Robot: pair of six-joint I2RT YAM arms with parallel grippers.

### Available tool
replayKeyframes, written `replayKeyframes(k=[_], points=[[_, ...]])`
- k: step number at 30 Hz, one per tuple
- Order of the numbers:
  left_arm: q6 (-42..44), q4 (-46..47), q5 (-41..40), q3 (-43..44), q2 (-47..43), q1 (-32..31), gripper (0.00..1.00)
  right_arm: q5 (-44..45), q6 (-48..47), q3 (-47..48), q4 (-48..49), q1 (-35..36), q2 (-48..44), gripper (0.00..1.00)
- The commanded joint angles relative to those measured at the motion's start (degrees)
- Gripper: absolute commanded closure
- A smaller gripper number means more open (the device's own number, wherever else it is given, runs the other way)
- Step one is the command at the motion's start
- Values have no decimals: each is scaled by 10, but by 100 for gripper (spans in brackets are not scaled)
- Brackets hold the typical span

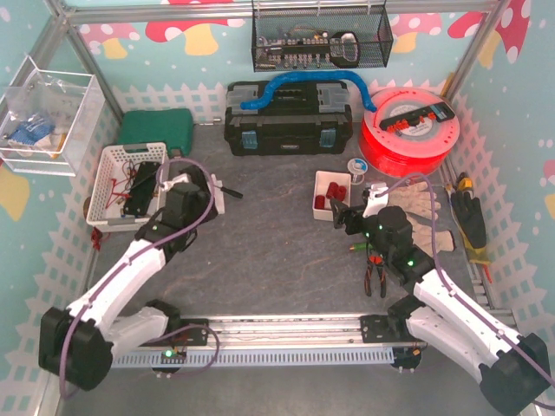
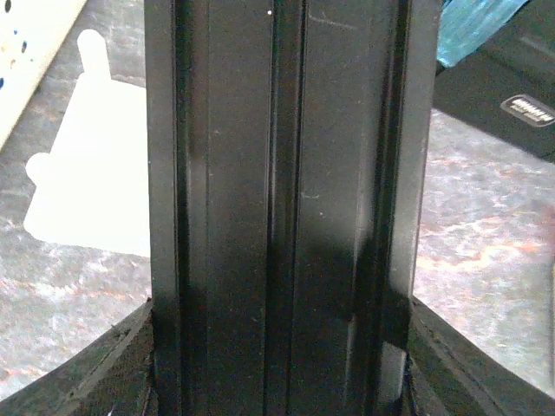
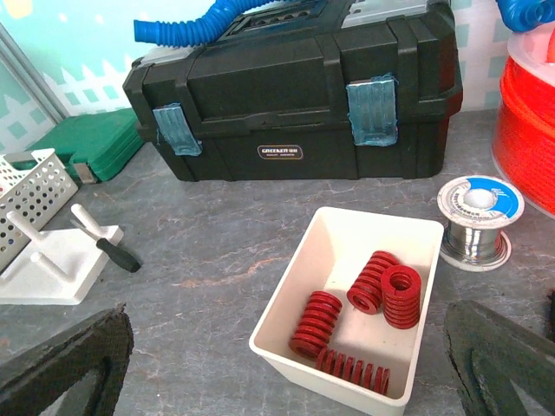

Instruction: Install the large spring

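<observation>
Right gripper (image 1: 342,217), jaws wide apart, hovers near the white bin (image 3: 347,234) (toward the worktop's right edge), mid-reach. Next it must lower and close on the large spring (image 3: 351,371). Left gripper (image 1: 184,206) clamps a black rail (image 2: 277,208).

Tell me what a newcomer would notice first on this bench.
The bright red spool at the back right grabs the eye, beside the black toolbox with a blue hose draped over it. Nearer, a white tray of red springs sits just ahead of the open right claw. The left claw grips a black bar that fills its camera.
</observation>
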Motion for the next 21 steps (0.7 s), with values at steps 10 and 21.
replayKeyframes(k=[10, 21], points=[[-413, 17, -17, -254, -285, -13, 96, -6, 4, -4, 13, 5, 7, 3], [-591, -160, -13, -246, -162, 113, 99, -5, 5, -4, 14, 5, 17, 3]])
